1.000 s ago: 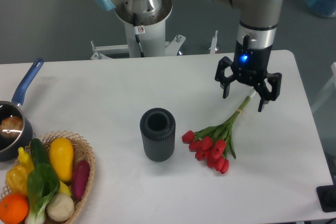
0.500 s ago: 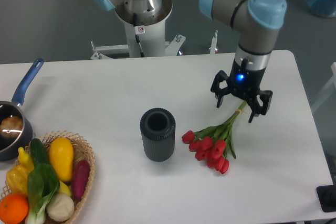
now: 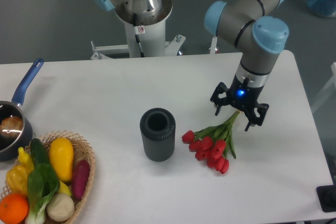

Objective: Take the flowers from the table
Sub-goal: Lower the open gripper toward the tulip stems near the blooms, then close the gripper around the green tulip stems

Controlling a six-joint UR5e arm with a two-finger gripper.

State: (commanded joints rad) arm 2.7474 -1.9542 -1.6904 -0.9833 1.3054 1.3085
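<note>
The wide white flat worktop [image 3: 105, 85] carries everything here: a dark ribbed cylindrical vase [image 3: 157, 134] stands upright near its middle, a woven wicker basket of colourful vegetables and fruit [image 3: 47, 182] sits at the near left corner, and a dark saucepan with a blue handle [image 3: 16, 119] lies at the left edge. Just right of the vase lies what I am after, the bunch of red tulips with green leaves and thin green stems [image 3: 214, 149], flat on the worktop, heads toward the camera and stems running up and to the right.

My black two-finger gripper [image 3: 240, 113] hangs directly over those stems, jaws spread wide, one on either side of the bundle, holding nothing. I judge this to be the approach, with the grasp itself not yet made.

Next I need to go down until my fingers bracket the stems close to the worktop, close on them gently, since thin stems could slip or crush, then lift.
</note>
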